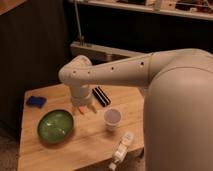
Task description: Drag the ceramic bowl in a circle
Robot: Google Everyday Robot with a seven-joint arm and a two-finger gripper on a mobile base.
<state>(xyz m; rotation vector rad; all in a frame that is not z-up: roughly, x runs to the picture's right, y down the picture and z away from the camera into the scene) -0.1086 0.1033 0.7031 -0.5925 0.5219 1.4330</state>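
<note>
Close to the left edge: green bowl, with the claw spread just behind it

Nearest, one white bottle-like thing (121, 150) lies on its side right at the front edge of the wooden table (75, 152), toward the right. Left of it, a broad stretch of bare wood runs to the front left corner. Behind that stretch sits the one ceramic bowl (56, 125), upright, on the left half of the table. Only a narrow strip of wood parts it from the left edge, while more room lies in front of it and to its right. One white cup (112, 119) stands upright to the bowl's right, apart from it, with bare wood between. The gripper (85, 109) hangs over the table just behind the bowl's far right rim, between bowl and cup, its fingers spread and holding nothing. Whether it touches the bowl cannot be told. Farther back lie one black bar (101, 96) just past the gripper and one blue thing (36, 101) near the far left edge. The white arm (125, 72) reaches in from the right.
</note>
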